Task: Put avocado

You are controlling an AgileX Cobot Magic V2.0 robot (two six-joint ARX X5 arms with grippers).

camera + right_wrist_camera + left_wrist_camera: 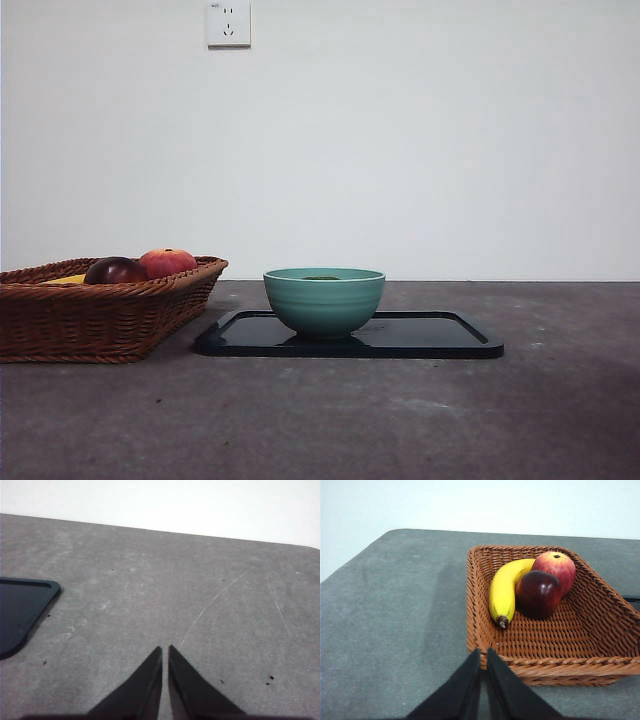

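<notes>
A dull dark-green sliver of the avocado (322, 277) just shows above the rim of the teal bowl (324, 302), which stands on the black tray (440, 338) in the front view. My left gripper (483, 652) is shut and empty, above the table just outside the near rim of the wicker basket (600, 625). My right gripper (165, 648) is shut and empty over bare table, to the side of a corner of the black tray (22, 607). Neither arm shows in the front view.
The wicker basket (95, 310) stands left of the tray. It holds a banana (503, 591), a dark maroon round fruit (538, 594) and a red-orange round fruit (555, 567). A wall with a socket (228, 22) stands behind the table.
</notes>
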